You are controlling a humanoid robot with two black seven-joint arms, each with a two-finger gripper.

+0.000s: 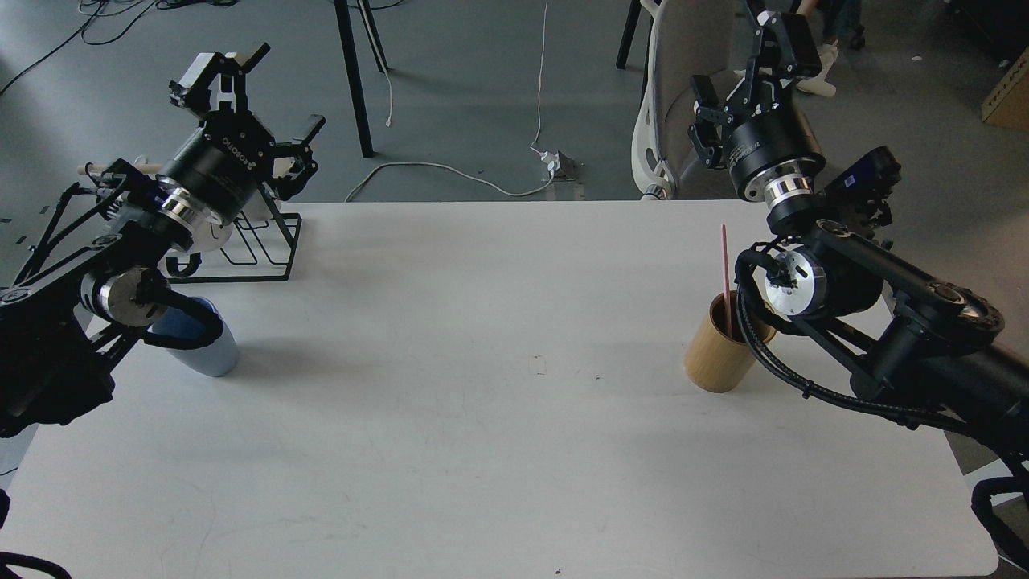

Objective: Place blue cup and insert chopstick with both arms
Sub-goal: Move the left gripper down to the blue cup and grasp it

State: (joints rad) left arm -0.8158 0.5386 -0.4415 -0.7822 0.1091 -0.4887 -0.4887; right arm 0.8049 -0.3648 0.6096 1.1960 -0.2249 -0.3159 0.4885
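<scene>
Cup point(201, 347): left tabletop edge, not yet placed.
Chopstick point(726, 273): in holder point(719, 354), right side, seemingly untouched.
Left tool point(241, 88): wide, empty.
Right tool point(744, 76): wide, empty.

2 arms raised, left tool point(256, 90) agape, right tool point(744, 68) agape

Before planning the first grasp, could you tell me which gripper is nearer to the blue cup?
Left. The left gripper is raised above and behind the blue cup, on the cup's side of the table. The right gripper is raised at the far right, beyond the chopstick.
</scene>
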